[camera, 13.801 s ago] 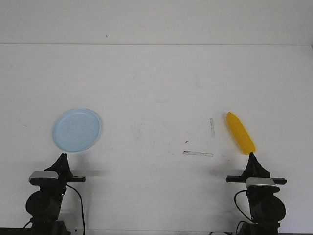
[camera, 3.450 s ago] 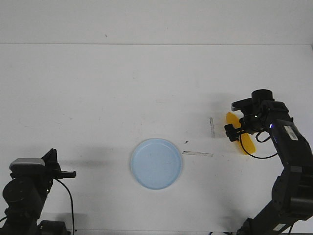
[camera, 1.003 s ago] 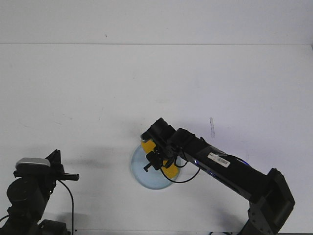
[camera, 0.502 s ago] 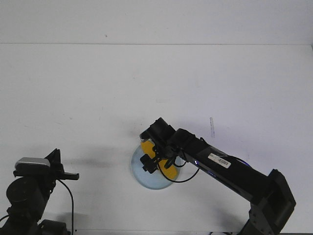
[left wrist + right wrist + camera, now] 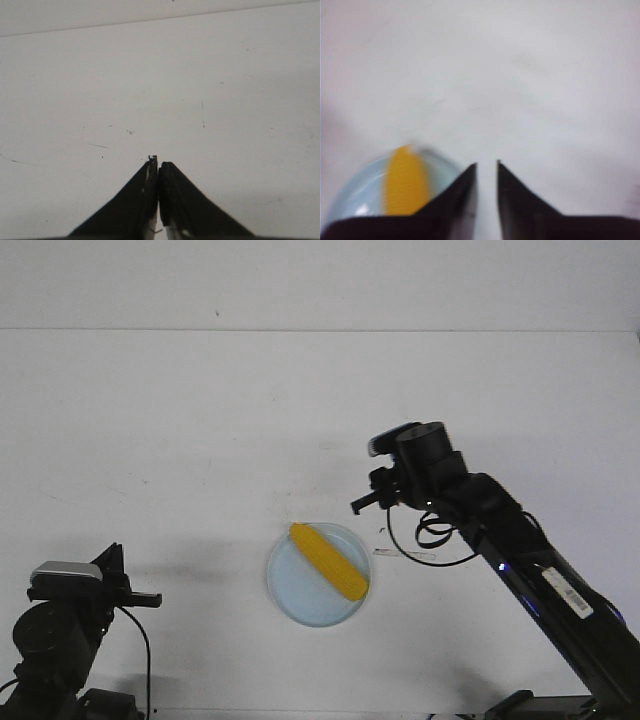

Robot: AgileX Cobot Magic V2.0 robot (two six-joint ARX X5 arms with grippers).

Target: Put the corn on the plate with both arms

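light: bright, even, diffuse | shadows: faint, soft on the white matte desk | glare: none | front, left wrist views: sharp | right wrist view: blurred throughout, smeared yellow-orange corn cob

The corn looks like smooth moulded plastic, bright yellow-orange with a faint ribbed texture and a dull sheen. The plate under it is pale blue, plain and smooth, with a soft satin finish, likely plastic. The table is matt white, lightly scuffed and flecked. Both arms look like matt black plastic or painted metal; the left arm carries a silvery-grey block.
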